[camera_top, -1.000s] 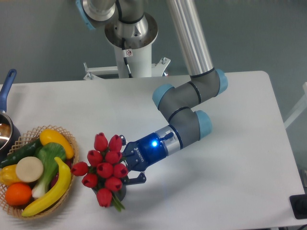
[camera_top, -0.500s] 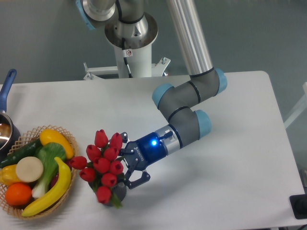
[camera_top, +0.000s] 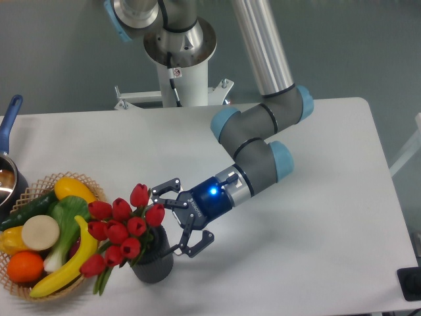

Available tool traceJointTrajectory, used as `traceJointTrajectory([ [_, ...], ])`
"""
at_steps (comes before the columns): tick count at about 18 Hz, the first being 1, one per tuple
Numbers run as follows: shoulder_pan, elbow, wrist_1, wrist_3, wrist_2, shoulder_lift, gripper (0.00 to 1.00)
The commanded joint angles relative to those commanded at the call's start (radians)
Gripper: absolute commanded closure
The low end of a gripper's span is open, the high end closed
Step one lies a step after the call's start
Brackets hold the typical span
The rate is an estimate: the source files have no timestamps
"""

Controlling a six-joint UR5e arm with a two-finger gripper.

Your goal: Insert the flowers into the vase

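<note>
Jaws of the gripper [camera_top: 176,218] stand spread beside the flowers [camera_top: 118,227] leaning in the vase [camera_top: 152,265], so the next move is probably retreat.

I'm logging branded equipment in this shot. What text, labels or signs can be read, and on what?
Gripper: white lettering on its black body, too small and blurred to read.
Robot base column: a small red-and-white sticker, unreadable.
Nothing else carries visible text.
</note>
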Motion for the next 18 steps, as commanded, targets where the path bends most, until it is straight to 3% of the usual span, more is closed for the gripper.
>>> traceJointTrajectory([
  [3,0.020,-0.008,0.000,0.000,0.034,0.028,0.00],
  [12,0.074,0.024,-0.003,-0.006,0.326,0.175,0.00],
  [16,0.095,0.044,-0.009,-0.012,0.621,0.290,0.00],
  [18,0.101,0.003,-0.014,-0.008,0.719,0.343,0.00],
])
